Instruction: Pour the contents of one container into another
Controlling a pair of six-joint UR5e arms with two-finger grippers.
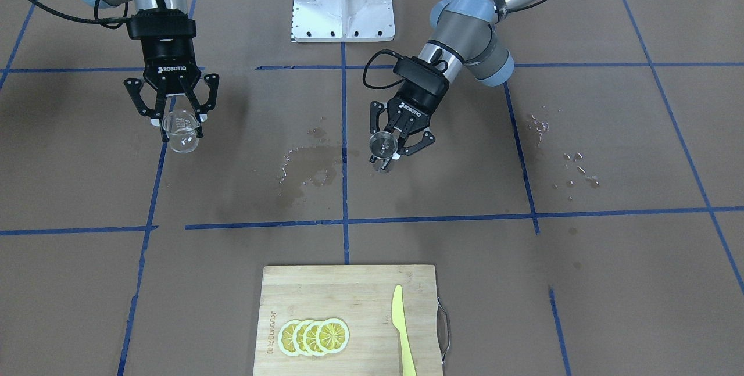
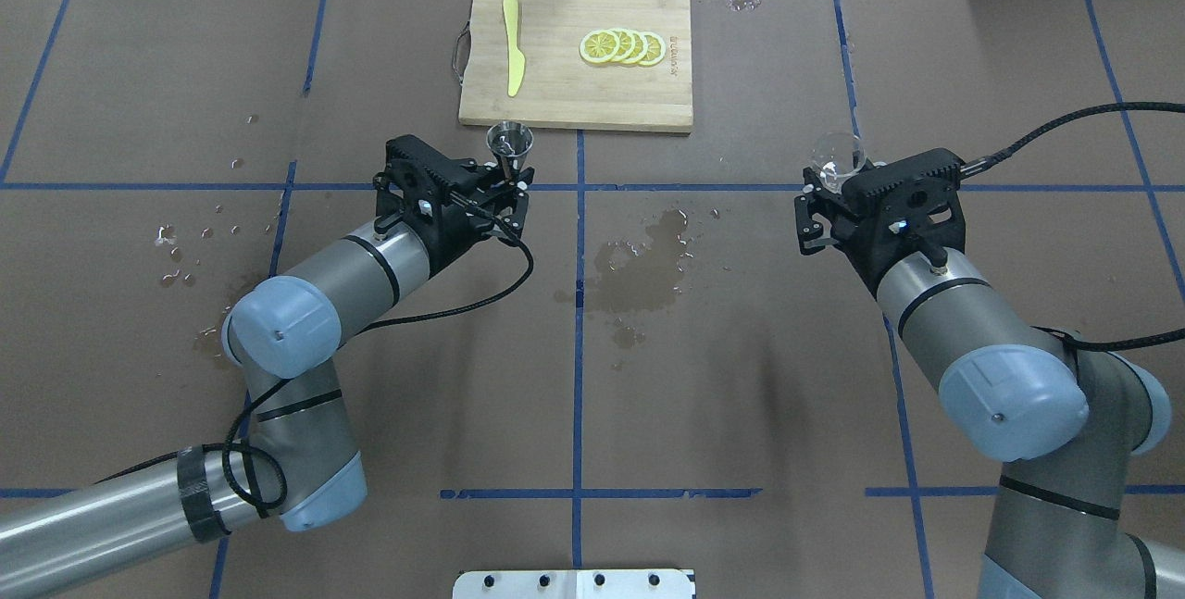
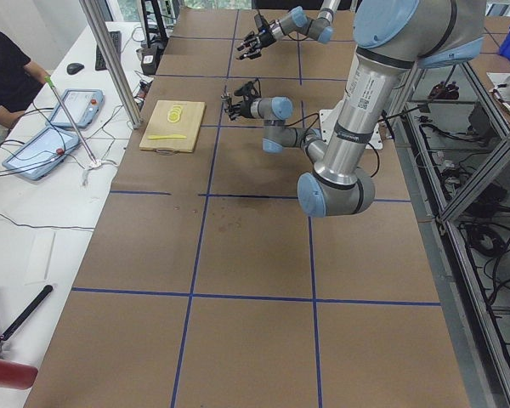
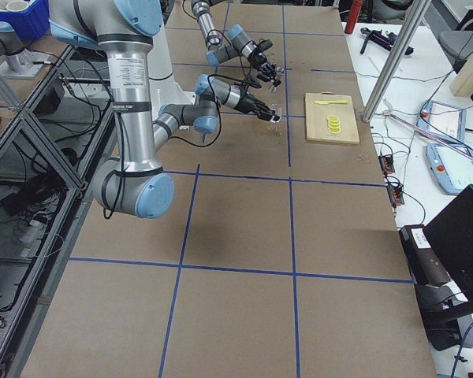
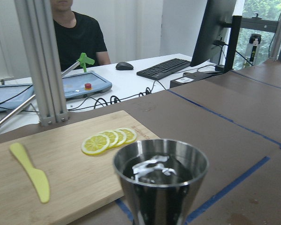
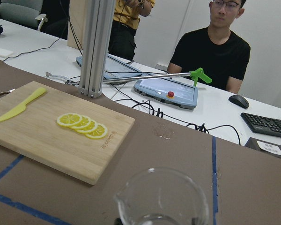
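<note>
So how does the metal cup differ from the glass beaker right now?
The cup is opaque, shiny metal; the beaker is clear glass. The cup tapers to a narrow base with a plain rim; the beaker has a pouring lip. The cup appears to hold liquid; the beaker looks almost empty. The cup sits in the left hand, the beaker in the right hand. Both are gripped with mouths up.

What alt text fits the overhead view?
Two robot arms over a table: the left gripper holds a metal cup, the right gripper a glass beaker, well apart. Beyond lie a cutting board with lemon slices and a yellow knife; a wet patch sits between the arms.
</note>
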